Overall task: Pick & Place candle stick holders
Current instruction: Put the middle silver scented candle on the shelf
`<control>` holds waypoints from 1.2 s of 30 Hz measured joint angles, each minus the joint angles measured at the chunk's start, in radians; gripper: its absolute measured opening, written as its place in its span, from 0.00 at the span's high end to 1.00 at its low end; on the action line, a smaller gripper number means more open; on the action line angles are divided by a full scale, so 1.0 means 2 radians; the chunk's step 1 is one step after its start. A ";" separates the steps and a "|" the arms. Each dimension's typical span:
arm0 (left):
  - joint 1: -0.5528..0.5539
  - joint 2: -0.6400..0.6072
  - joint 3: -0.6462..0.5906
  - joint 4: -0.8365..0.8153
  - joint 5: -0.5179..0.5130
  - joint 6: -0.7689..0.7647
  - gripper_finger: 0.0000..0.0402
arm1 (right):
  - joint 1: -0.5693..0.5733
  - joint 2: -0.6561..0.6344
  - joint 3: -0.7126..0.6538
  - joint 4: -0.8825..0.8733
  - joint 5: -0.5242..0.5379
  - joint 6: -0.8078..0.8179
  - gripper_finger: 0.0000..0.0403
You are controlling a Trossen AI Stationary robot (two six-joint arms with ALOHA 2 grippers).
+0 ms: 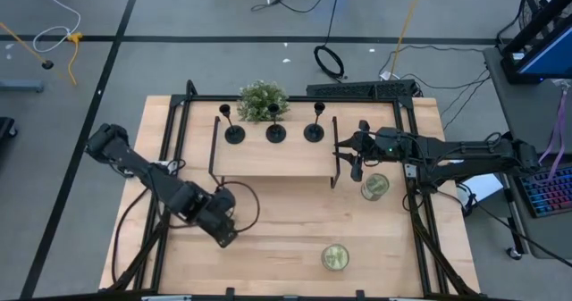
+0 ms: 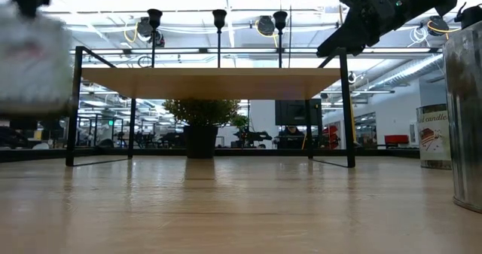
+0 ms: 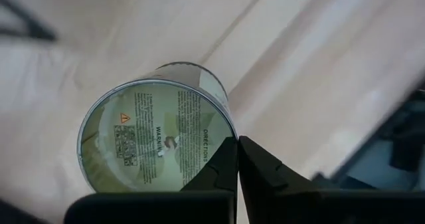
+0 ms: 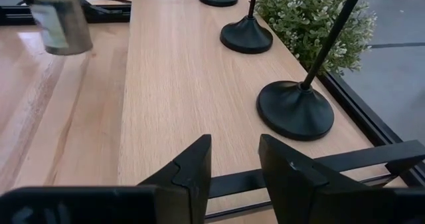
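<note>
I see three candle holders (image 1: 275, 131) standing in a row on the raised wooden shelf (image 1: 268, 158), the nearest one just ahead of my right pincer (image 4: 232, 161), which hovers at the shelf's end, narrowly open and empty. My left pincer (image 3: 237, 164) is closed on the rim of a glass jar (image 3: 156, 137), holding it above the table (image 1: 286, 238).

Grey floor (image 1: 179, 15), loose cables (image 1: 329, 62), ceiling lights.
</note>
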 joint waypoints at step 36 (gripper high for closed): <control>0.272 0.018 0.206 -0.212 -0.004 0.579 1.00 | 0.000 0.000 0.000 0.000 0.000 0.000 0.71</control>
